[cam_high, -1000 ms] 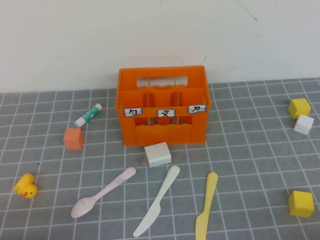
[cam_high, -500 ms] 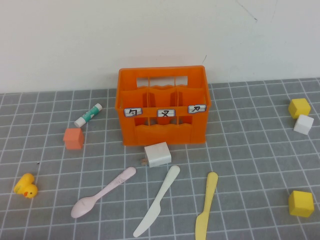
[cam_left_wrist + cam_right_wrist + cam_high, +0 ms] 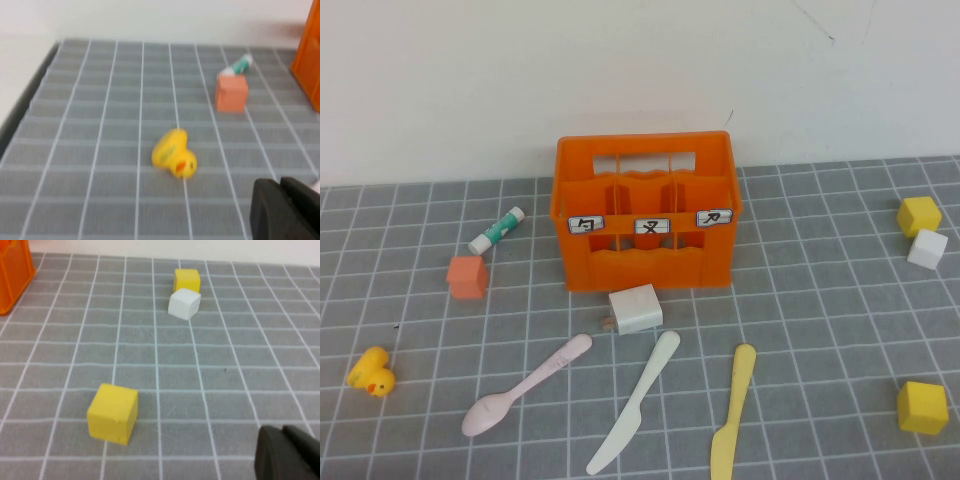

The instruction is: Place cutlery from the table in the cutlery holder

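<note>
Cutlery lies untouched on the table [image 3: 820,330]: pink spoon [image 3: 525,385], white knife [image 3: 634,402] and yellow knife [image 3: 732,417], with the orange crate [image 3: 646,212] behind them. Only the high view shows all these, and no arm. Each wrist view shows just a dark corner of its gripper, left gripper [image 3: 282,210] and right gripper [image 3: 287,452]; whether either grips or gapes I cannot tell. Ahead of the left sit a duck [image 3: 174,153], then an orange cube [image 3: 231,93].
</note>
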